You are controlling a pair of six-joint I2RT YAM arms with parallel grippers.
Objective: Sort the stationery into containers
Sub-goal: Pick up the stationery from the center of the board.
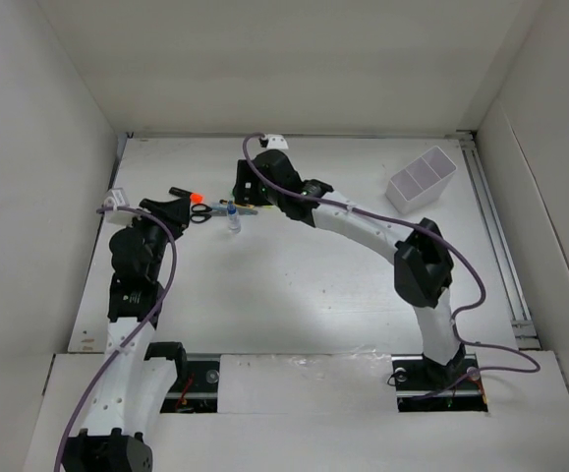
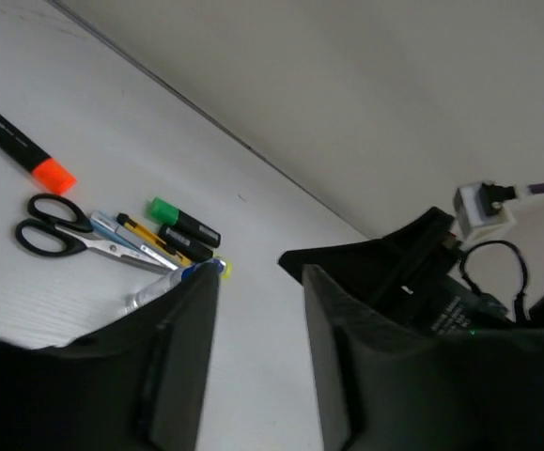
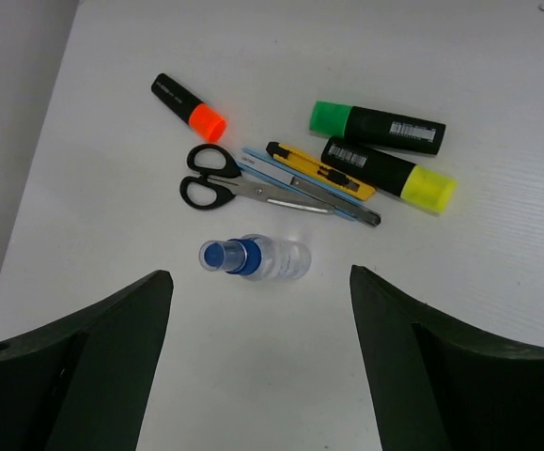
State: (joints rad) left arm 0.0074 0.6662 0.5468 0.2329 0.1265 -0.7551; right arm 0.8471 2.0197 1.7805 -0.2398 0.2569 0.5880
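The stationery lies in 1 loose cluster at about 11 o'clock on the counter (image 1: 313, 295) in the top view, well apart from the white divided box (image 1: 420, 180) at 2 o'clock.

In the right wrist view the black-handled scissors (image 3: 253, 183) lie flat. An orange-ended highlighter (image 3: 189, 108) is at their 11 o'clock, and a blue-capped bottle (image 3: 257, 258) stands upright at 6 o'clock. A yellow utility knife (image 3: 320, 171) touches the scissor blades. The yellow-ended highlighter (image 3: 389, 174) is just beside it, and the green-ended highlighter (image 3: 377, 125) sits at 12 o'clock of that one.

The right end effector (image 3: 260, 291) hangs over the bottle with jaws spread wide, gripping nothing. The left end effector (image 2: 257, 272) sits at 9 o'clock of the cluster, jaws parted and empty.
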